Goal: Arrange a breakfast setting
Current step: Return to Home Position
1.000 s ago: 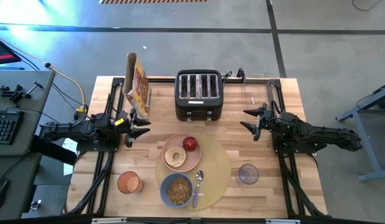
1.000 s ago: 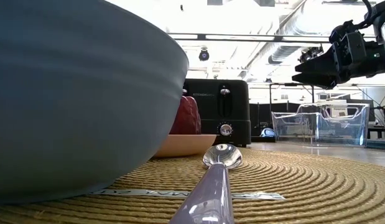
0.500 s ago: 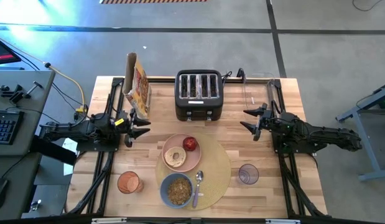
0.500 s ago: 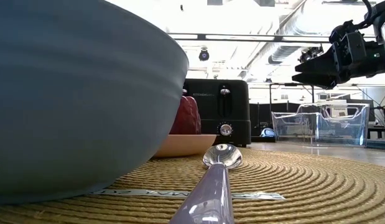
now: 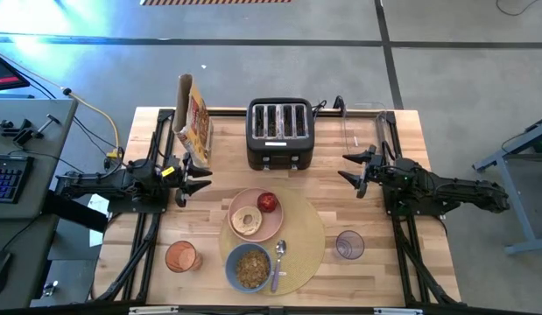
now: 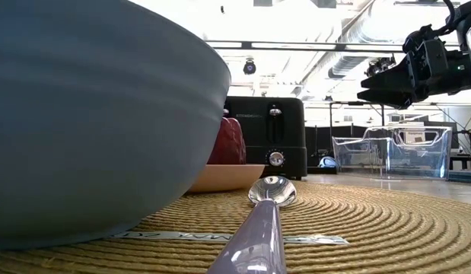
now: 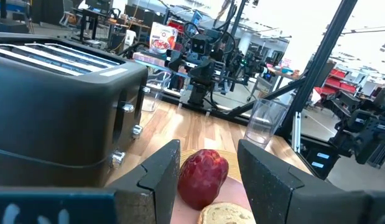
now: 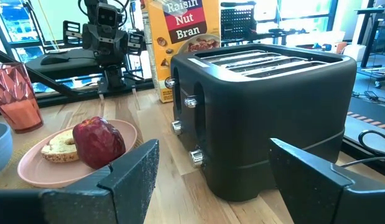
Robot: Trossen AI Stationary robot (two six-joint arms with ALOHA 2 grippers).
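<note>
I see a wooden tabletop [image 5: 376,278] in a workshop hall. The placemat [image 5: 307,238] near its front edge carries bowl [image 5: 249,269], spoon [image 5: 278,260], and plate [image 5: 275,225] with bagel [image 5: 246,220] and apple [image 5: 267,202]; bare wood lies open on both sides. My left hand [image 5: 202,179] and right hand [image 5: 344,168] hover part open, holding nothing

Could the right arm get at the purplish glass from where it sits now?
Probably yes. The glass stands alone on bare wood beside the placemat, with nothing between it and the open right gripper.
</note>
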